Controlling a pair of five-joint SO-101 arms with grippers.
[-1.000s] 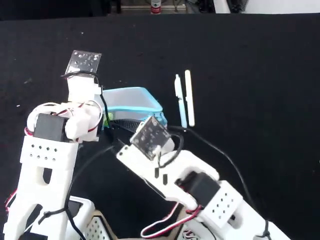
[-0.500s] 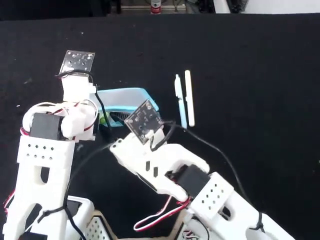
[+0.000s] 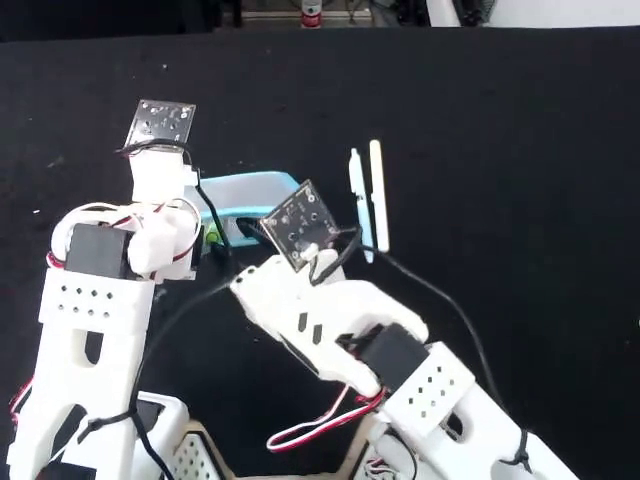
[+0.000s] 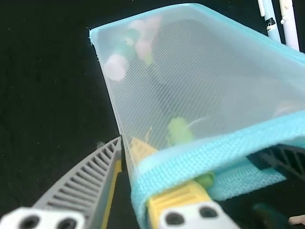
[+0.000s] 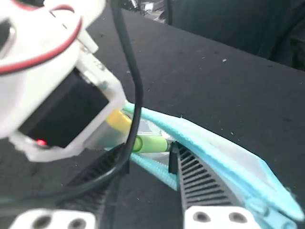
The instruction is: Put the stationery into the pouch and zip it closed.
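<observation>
Down at the pouch (image 4: 200, 86), left fingers (image 4: 176, 200) clench its rim while right fingers (image 5: 205, 181) straddle it, parted.

White arms (image 3: 90, 330), black servos (image 3: 98, 252), red-white cables (image 3: 312, 434)

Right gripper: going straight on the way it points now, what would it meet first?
The pouch: its teal zip edge lies between the right gripper's open jaws, just ahead, though depth is unclear.
</observation>
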